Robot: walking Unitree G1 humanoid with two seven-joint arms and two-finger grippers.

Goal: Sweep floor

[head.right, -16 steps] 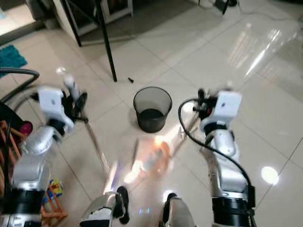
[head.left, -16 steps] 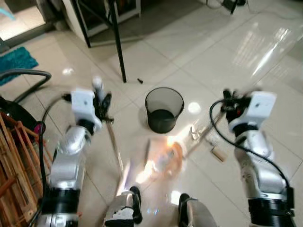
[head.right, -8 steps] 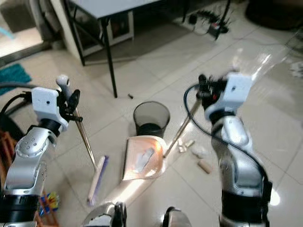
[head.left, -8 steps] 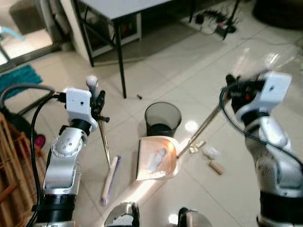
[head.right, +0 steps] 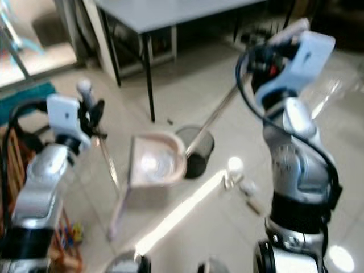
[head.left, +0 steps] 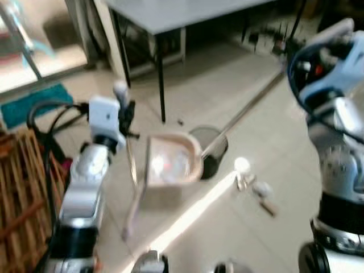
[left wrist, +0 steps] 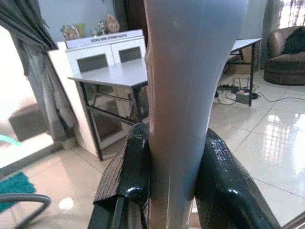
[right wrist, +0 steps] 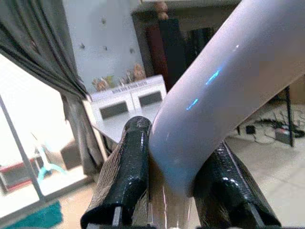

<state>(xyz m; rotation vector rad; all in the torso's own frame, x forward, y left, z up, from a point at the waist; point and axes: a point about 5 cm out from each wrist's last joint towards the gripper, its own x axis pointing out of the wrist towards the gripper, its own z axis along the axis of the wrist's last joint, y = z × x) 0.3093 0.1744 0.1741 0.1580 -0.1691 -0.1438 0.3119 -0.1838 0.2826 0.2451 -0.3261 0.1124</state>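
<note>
- The tiled floor (head.left: 227, 227) is pale and glossy, with a bright streak of light running across it in front of the robot.
- A grey-topped bench (head.right: 170, 14) on black legs stands behind the work area, beyond the bin.
- A wooden rack (head.left: 23, 193) stands on the robot's left.
- The right gripper (right wrist: 178, 191) is raised high on the robot's right; its two black fingers (right wrist: 128, 176) are clamped on the pale handle of the dustpan (head.left: 170, 165).
- The dustpan is lifted off the floor, its tray tilted and held just beside the black bin (head.left: 213, 153), on the bin's left; its long handle runs up and to the right.
- The left gripper (left wrist: 174, 191) is closed around the grey handle of the broom (head.left: 129, 170), which runs down to the floor in front of the robot's left arm.
- Small pieces of debris (head.left: 256, 190) lie on the floor to the right of the bin; the head views are blurred, so their kind cannot be told.
</note>
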